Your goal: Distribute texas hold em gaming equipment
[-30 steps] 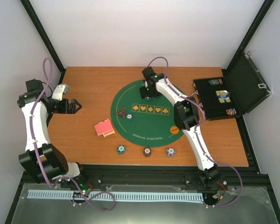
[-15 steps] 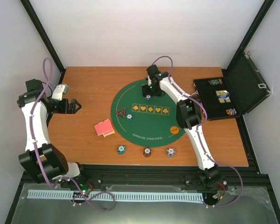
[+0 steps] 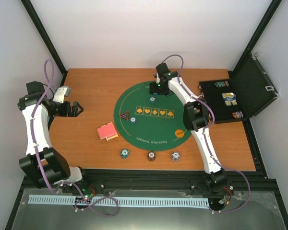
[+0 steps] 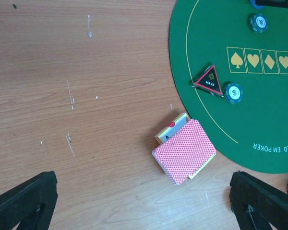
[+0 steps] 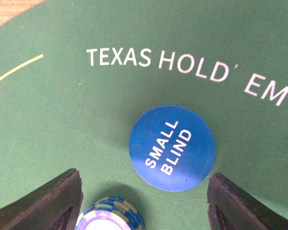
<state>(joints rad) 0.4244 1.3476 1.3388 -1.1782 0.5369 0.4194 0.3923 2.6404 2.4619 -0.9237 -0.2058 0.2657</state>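
**Poker table, mid-setup:** The round green felt mat (image 3: 153, 125) fills the middle of the table, and the black hinged case (image 3: 252, 88) lies open at its right. The right gripper (image 5: 143, 203) hovers low over the mat's far edge, jaws parted and gripping nothing. The left gripper (image 3: 77, 109) hangs above bare wood on the left, jaws spread wide and also empty. The pink-red-backed deck (image 4: 185, 151) rests on the wood just off the mat's left rim. 3 chip stacks (image 3: 151, 156) line the table's near edge. A single chip (image 4: 233, 92) sits just beside the black triangular marker (image 4: 209, 81), and the orange button (image 3: 179, 133) lies by the mat's right rim. The blue small-blind button (image 5: 172, 148) lies flat on the felt beneath the right gripper, with 1 striped chip (image 5: 113, 215) just beside it. The button looks delivered. The clean finish would be for the right gripper to rise straight up with its jaws held apart, so neither finger nudges the button or clips the chip.
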